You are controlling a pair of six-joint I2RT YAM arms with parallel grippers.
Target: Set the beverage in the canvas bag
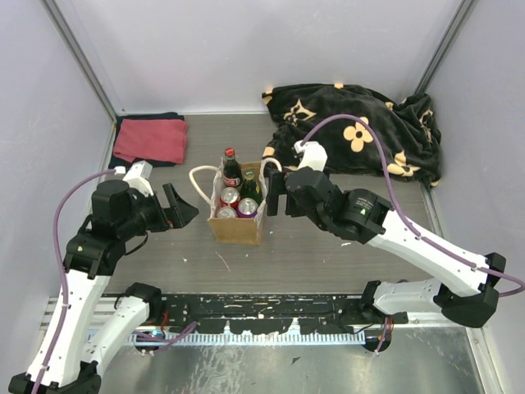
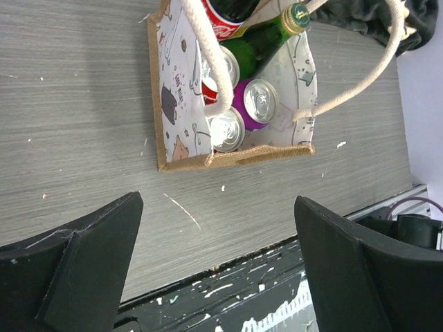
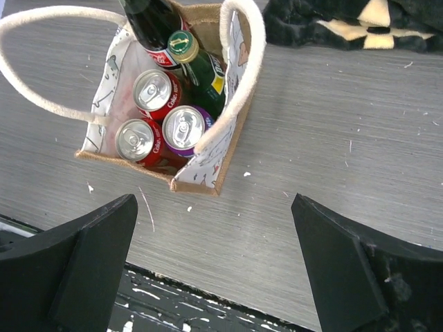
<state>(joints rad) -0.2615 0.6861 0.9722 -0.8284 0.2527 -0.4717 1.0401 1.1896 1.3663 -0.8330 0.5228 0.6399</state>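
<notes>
The tan canvas bag (image 1: 238,226) stands upright mid-table with two cream handles. Inside are a red-capped cola bottle (image 1: 230,168), a green bottle (image 1: 250,187) and three cans (image 1: 236,203). My left gripper (image 1: 182,207) is open and empty just left of the bag. My right gripper (image 1: 275,193) is open and empty just right of it. The left wrist view shows the bag (image 2: 176,104), a purple can (image 2: 257,100) and the gripper (image 2: 216,207) over bare table. The right wrist view shows the bag (image 3: 221,152), purple can (image 3: 183,128), green bottle (image 3: 201,66) and the gripper (image 3: 213,207).
A folded red towel (image 1: 152,139) lies on a dark cloth at the back left. A black flowered blanket (image 1: 361,127) is heaped at the back right. A black paint-flecked rail (image 1: 262,316) runs along the near table edge.
</notes>
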